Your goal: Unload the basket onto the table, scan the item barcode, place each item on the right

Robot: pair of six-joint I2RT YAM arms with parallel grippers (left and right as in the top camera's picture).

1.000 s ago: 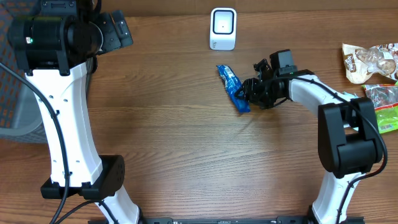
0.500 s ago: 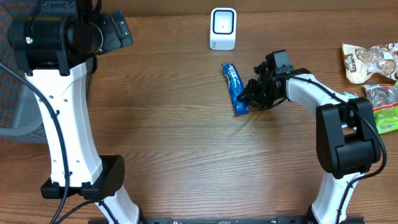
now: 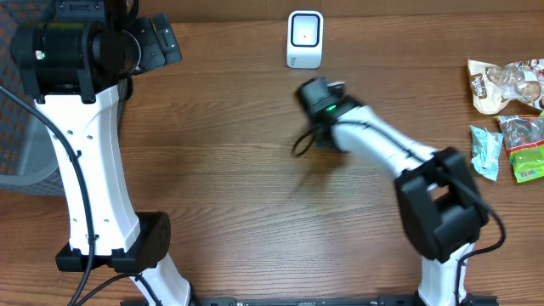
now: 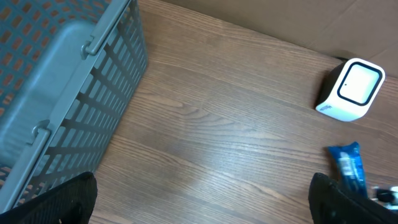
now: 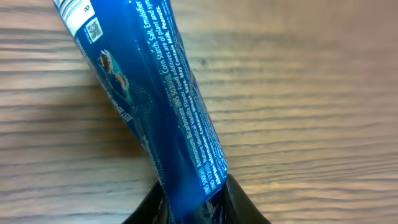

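The item is a blue snack packet point(image 5: 149, 93) with white print and a small code near its top end. My right gripper point(image 5: 189, 200) is shut on its lower end, and it hangs just above the wooden table. In the overhead view the right wrist point(image 3: 321, 104) covers the packet. The left wrist view shows the packet point(image 4: 347, 168) below the white scanner point(image 4: 351, 89). The scanner point(image 3: 305, 38) stands at the table's far edge, just beyond the right wrist. My left gripper point(image 4: 202, 199) is open and holds nothing, high at the back left.
A grey slatted basket point(image 4: 56, 93) stands off the table's left side. Other snack packets point(image 3: 501, 85) lie at the far right edge, with a green one point(image 3: 529, 149) and a small teal one point(image 3: 486, 151) below them.
The right jaws closed on the blue packet. The right arm then swung left and up with it, so its wrist now hides the packet from overhead. The left arm stayed still.
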